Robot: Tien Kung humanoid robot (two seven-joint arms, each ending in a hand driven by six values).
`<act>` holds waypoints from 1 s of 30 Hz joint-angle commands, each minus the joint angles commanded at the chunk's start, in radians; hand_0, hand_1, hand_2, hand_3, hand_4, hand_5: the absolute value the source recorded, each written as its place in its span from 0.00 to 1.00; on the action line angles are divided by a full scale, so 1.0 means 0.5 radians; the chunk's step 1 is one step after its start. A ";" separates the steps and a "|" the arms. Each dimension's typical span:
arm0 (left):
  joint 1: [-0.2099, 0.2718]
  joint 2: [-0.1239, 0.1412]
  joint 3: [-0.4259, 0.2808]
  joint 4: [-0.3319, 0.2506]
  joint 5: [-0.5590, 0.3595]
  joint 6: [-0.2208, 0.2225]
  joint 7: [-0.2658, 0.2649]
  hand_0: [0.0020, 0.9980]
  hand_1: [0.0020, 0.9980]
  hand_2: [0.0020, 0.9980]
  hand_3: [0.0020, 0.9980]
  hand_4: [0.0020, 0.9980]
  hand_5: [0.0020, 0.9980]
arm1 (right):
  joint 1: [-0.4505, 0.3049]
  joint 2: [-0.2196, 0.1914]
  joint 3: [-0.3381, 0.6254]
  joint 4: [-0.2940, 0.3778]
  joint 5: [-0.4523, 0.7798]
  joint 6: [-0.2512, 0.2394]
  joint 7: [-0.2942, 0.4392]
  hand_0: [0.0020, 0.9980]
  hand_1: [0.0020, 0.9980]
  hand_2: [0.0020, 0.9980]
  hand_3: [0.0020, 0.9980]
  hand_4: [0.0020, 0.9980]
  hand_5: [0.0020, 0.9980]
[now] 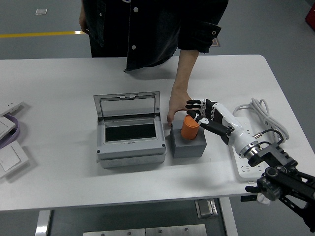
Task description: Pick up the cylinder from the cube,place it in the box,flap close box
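Observation:
An orange cylinder [190,128] stands upright in the top of a dark grey cube [188,145]. The cube sits just right of a grey metal box [130,129], whose lid [128,104] is raised at the back, showing a dark inside. My right hand [200,111] comes in from the lower right. Its fingers are spread and it hovers at the cylinder's upper right, holding nothing. A person's hand [176,109] reaches down from the far side and rests on the cube's far left edge. My left arm is out of view.
A white power strip [246,157] with a coiled grey cable [260,118] lies at the right. White switch plates [11,156] and a purple strip [14,132] lie at the left edge. The person stands at the table's far side.

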State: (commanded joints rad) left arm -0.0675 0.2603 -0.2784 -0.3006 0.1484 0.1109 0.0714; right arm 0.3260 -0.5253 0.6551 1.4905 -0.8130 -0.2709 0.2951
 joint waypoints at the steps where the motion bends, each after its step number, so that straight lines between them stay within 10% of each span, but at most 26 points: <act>1: -0.001 -0.001 -0.001 0.000 0.002 0.000 0.000 0.60 0.51 0.56 0.62 0.72 0.20 | 0.015 0.014 -0.005 -0.018 -0.006 0.001 -0.002 0.79 0.71 0.73 0.74 0.79 0.35; 30: -0.014 0.001 -0.012 0.006 0.013 -0.001 0.000 0.60 0.51 0.56 0.62 0.72 0.20 | 0.121 0.146 -0.165 -0.270 -0.108 0.069 -0.073 0.80 0.73 0.74 0.78 0.81 0.30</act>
State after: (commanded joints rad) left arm -0.0746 0.2610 -0.2845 -0.2975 0.1549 0.1101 0.0712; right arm 0.3865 -0.4525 0.5728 1.3554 -0.8671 -0.2362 0.2584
